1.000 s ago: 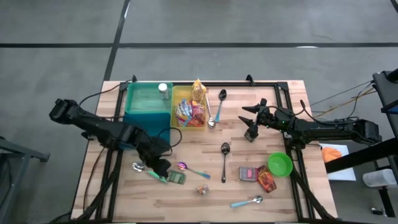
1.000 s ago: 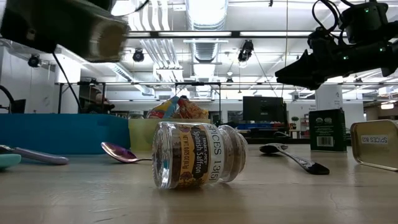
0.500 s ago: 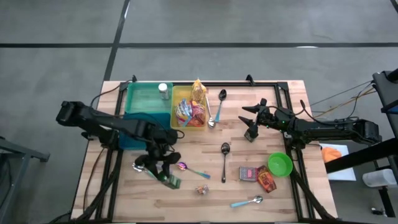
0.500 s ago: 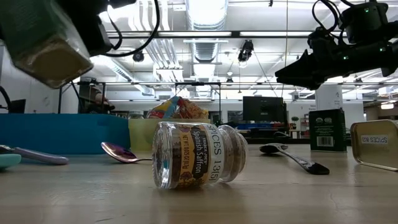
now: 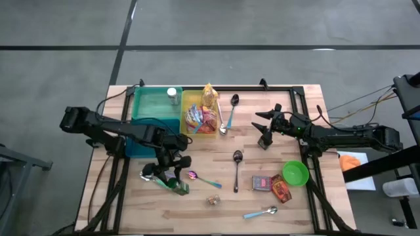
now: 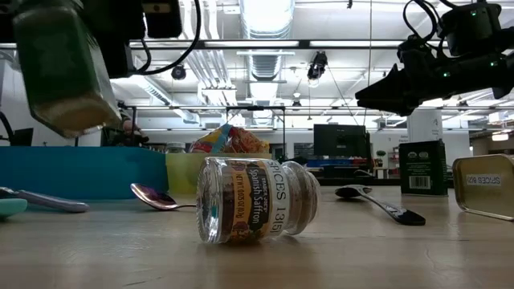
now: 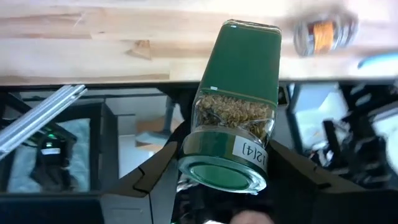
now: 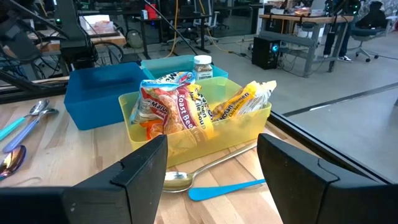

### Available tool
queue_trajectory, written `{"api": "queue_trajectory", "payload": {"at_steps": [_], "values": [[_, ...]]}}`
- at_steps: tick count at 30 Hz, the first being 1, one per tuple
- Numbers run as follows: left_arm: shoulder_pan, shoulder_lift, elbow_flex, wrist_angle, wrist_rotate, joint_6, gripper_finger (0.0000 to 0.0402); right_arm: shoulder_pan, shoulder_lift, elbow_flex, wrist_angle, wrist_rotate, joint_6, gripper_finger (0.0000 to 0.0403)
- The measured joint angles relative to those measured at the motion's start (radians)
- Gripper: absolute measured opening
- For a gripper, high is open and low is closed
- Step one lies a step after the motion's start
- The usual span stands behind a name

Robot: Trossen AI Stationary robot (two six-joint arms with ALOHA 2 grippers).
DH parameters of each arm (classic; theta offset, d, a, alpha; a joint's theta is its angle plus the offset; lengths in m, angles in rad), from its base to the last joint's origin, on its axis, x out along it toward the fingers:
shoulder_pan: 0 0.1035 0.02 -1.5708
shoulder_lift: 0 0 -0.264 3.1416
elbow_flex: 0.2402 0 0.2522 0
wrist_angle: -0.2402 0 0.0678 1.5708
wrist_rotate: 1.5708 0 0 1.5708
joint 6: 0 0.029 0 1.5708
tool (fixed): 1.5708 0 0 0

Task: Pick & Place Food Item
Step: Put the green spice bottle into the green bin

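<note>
A pale wooden slatted surface (image 5: pixel 262 206) framed in black rails carries a scatter of kitchen items, seen from overhead. At its far left edge a teal plastic bin (image 5: pixel 155 108) stands touching a yellow plastic tub (image 5: pixel 186 103) packed with snack packets, with a small white-capped jar (image 5: pixel 172 96) on the teal bin.

The left hand (image 5: pixel 172 176) hangs over the near-left part of the surface, closed on a green-labelled glass jar of dried herbs (image 5: pixel 178 187), which is tilted and clear of the wood in the low view, lid toward the wrist camera. Just left of it lies a teal-handled spoon (image 5: pixel 148 176); just right, a purple-bowled metal spoon (image 5: pixel 198 176).

The right hand (image 5: pixel 264 128) waits above the far right, well apart from the jar, fingers spread and holding nothing.

A round green plastic bowl (image 5: pixel 295 173) sits close to the right rail, beside a red food packet (image 5: pixel 281 191) and a small flat tin (image 5: pixel 262 183). A black spoon (image 5: pixel 237 167) lies mid-surface, and a silver spoon and a black-bowled spoon with a blue handle (image 5: pixel 227 118) lie beside the yellow tub. Near the front edge a small clear glass saffron jar (image 5: pixel 214 199) rests on its side, and a light blue-handled spoon (image 5: pixel 261 212) lies to its right. Bare wood stays open between the black spoon and the right hand.
</note>
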State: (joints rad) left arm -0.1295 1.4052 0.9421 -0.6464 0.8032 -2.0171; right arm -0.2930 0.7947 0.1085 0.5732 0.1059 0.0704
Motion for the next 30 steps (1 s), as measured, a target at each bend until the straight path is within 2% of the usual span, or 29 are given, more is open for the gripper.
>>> {"api": "queue_trajectory", "payload": {"at_steps": [7,11,20,25,30], "values": [[0.000,0.004,0.000,-0.002,-0.028,-0.075,0.0197,0.000,0.000,0.000,0.000,0.000,0.000,0.0247],[0.000,0.056,0.000,0.001,-0.015,-0.073,0.0197,0.000,0.000,0.000,0.000,0.000,0.000,0.0246],[0.005,0.270,0.001,0.138,0.189,0.129,0.0197,0.000,0.000,0.000,0.000,0.000,0.000,0.0247],[0.005,0.301,0.001,0.091,0.207,0.162,0.0197,0.000,0.000,0.000,0.000,0.000,0.000,0.0246],[0.005,0.259,0.005,-0.027,0.173,0.096,0.0197,0.000,0.000,0.000,0.000,0.000,0.000,0.0246]]}}
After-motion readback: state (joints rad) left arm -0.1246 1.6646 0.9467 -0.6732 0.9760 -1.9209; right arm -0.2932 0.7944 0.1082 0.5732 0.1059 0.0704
